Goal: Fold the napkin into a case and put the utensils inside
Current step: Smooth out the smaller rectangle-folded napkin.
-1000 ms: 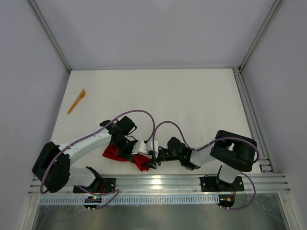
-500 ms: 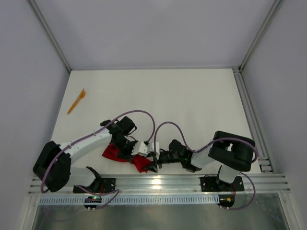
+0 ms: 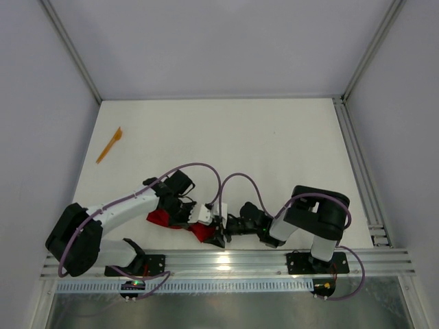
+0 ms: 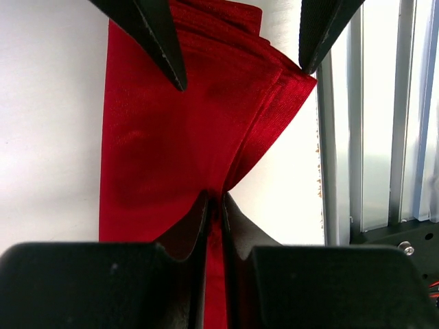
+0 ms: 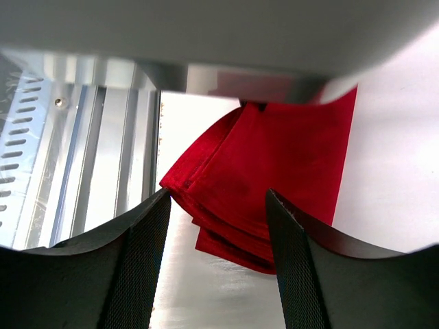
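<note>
Your left hand (image 4: 214, 200) is closed on the napkin (image 4: 171, 137). In the left wrist view its two fingers stand almost together, and a fold of the red cloth is pinched between them. Your right hand (image 5: 218, 197) is open. Its fingers (image 5: 140, 253) are apart, one on each side of a corner of the napkin. I cannot tell if they touch the cloth.

The tabletop (image 3: 274, 151) is white and is the largest thing in the top view. The two arms meet on it at about 7 o'clock, close to the near edge. The left arm reaches in from 8 o'clock and the right arm from 4 o'clock, so the hands face each other.

The metal rail (image 3: 240, 259) runs along the near edge, at 6 o'clock. The corner of the napkin lies just beside it.

The napkin lies flat on the tabletop at about 7 o'clock, between the two hands. It is folded in several layers, and the layers spread a little at the corner that points to the rail. From above, the hands hide the middle part of it.

One orange utensil (image 3: 110, 144) lies at about 10 o'clock, near the left wall and well apart from the napkin. It is too small to tell fork from spoon.
</note>
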Controlling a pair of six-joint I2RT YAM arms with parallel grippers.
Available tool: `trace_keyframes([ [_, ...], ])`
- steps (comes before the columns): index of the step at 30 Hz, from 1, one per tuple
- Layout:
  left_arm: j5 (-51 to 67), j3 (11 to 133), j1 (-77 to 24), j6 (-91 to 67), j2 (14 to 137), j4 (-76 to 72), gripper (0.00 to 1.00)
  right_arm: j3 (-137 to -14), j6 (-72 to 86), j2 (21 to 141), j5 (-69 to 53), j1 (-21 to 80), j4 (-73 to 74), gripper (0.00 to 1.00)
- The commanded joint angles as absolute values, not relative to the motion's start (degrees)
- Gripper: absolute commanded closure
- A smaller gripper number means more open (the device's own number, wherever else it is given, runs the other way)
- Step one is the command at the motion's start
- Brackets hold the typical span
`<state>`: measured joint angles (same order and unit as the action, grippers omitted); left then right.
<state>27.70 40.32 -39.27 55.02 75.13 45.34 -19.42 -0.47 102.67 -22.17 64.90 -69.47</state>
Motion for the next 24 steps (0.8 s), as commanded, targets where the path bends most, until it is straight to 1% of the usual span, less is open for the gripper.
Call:
trace_keyframes([
  [1,30.50,42.19,-39.37,57.22,73.74,44.91,0.91,-20.57,-0.09,103.10,-22.58,64.87,-77.68,0.38],
  [4,30.24,42.54,-39.29,57.30,73.83,45.61,0.92,-18.72,0.70,102.83,-24.08,64.42,-81.99,0.38],
  [6,30.85,42.89,-39.37,57.31,74.09,46.23,0.92,-19.24,0.62,102.22,-24.17,64.42,-80.08,0.38],
  [7,31.11,43.24,-39.37,57.39,74.18,46.67,0.92,-19.77,0.44,101.78,-24.08,64.42,-76.76,0.38],
  [9,31.38,43.33,-39.37,57.30,74.00,46.84,0.92,-20.30,0.44,102.21,-24.35,64.42,-77.68,0.38],
  [17,34.63,44.91,-39.37,58.88,72.51,51.41,0.93,-21.27,0.53,102.74,-18.55,64.16,-78.14,0.39],
  [19,34.63,45.00,-39.37,59.24,72.60,51.86,0.93,-22.06,0.88,102.66,-18.28,64.07,-75.69,0.43],
  [20,34.80,45.09,-39.29,59.06,72.86,51.77,0.93,-22.41,1.05,102.74,-17.93,64.16,-74.89,0.49],
  [24,34.98,45.88,-39.37,58.98,73.04,51.86,0.93,-23.29,1.32,103.10,-17.23,64.16,-74.10,0.50],
])
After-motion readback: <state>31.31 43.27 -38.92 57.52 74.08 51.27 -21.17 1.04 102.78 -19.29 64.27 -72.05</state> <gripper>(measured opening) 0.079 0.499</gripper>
